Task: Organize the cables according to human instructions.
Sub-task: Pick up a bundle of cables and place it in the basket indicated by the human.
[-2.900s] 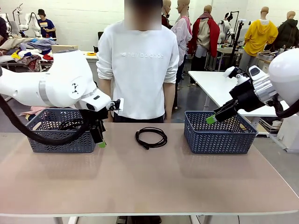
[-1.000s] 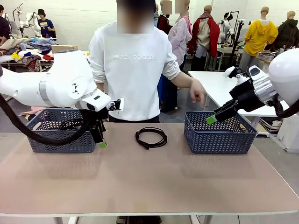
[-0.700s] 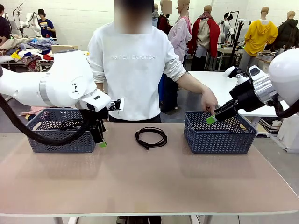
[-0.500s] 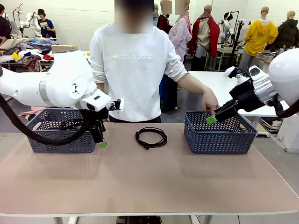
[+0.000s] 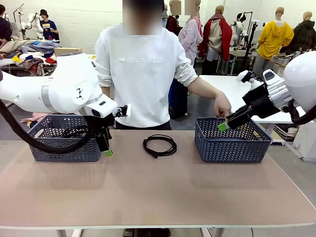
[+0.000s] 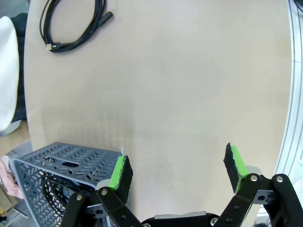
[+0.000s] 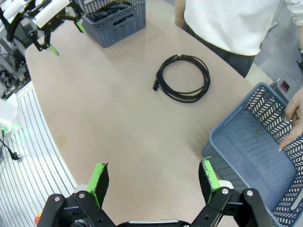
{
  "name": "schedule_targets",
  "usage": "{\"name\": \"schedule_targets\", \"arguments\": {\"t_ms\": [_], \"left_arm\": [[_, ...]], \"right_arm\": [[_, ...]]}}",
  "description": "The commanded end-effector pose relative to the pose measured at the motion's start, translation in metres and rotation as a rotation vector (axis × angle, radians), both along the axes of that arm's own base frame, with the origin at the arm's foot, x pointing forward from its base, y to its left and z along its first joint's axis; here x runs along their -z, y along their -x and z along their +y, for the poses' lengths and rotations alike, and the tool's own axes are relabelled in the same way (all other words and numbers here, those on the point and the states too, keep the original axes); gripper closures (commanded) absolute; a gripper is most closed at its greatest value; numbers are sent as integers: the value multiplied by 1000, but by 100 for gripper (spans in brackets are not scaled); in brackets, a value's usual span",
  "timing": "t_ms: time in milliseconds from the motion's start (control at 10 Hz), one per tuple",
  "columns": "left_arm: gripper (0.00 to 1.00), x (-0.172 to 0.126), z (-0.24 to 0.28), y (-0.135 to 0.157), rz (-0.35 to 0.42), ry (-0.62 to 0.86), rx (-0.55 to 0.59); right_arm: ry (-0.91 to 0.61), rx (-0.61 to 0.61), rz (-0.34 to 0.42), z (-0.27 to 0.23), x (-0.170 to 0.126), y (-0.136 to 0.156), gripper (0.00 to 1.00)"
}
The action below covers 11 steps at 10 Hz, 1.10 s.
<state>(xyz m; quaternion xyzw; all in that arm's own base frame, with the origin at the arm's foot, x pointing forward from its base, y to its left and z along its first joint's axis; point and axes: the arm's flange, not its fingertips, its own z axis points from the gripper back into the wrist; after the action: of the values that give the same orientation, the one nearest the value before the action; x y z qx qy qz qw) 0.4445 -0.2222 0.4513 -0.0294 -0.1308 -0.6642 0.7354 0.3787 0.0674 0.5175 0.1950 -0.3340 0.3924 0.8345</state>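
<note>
Table (image 5: 163,192): broad beige top carrying two baskets and one loose cable, with a person standing at its far edge.
Person (image 5: 143,74): in a white sweatshirt, one arm stretched toward the right basket.
Left basket (image 5: 44,148): grey-blue lattice plastic at the table's left; dark coiled cables (image 5: 74,132) lie inside it, also visible through the wall in the left wrist view (image 6: 52,182).
Right basket (image 5: 232,143): same kind, at the table's right; its visible floor is bare in the right wrist view (image 7: 251,151).
Coiled cable (image 5: 159,145): black round loop flat on the table between the two baskets, near the far edge and apart from both; plug ends lie at its rim (image 7: 182,78).
Left tool (image 5: 107,152): green-padded fingers spread wide, gripping nothing, hanging just beside the left basket's right end, pointing down at the table.
Right tool (image 5: 223,126): fingers wide apart and empty, poised high above the table on the right basket's near side.
Person's hand (image 5: 221,106): over the right basket's far rim, beyond the right tool; fingertips dip inside in the right wrist view (image 7: 293,120).
</note>
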Motion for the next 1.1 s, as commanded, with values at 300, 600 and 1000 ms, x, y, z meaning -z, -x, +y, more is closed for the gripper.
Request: {"name": "schedule_targets", "arguments": {"t_ms": [300, 600, 1000], "left_arm": [[0, -1, 0, 1, -3, 1, -4], [0, -1, 0, 1, -3, 1, -4], [0, -1, 0, 1, -3, 1, -4]], "right_arm": [[0, 0, 0, 0, 0, 0, 0], [56, -6, 46, 34, -13, -27, 0], [186, 50, 79, 104, -14, -89, 0]]}}
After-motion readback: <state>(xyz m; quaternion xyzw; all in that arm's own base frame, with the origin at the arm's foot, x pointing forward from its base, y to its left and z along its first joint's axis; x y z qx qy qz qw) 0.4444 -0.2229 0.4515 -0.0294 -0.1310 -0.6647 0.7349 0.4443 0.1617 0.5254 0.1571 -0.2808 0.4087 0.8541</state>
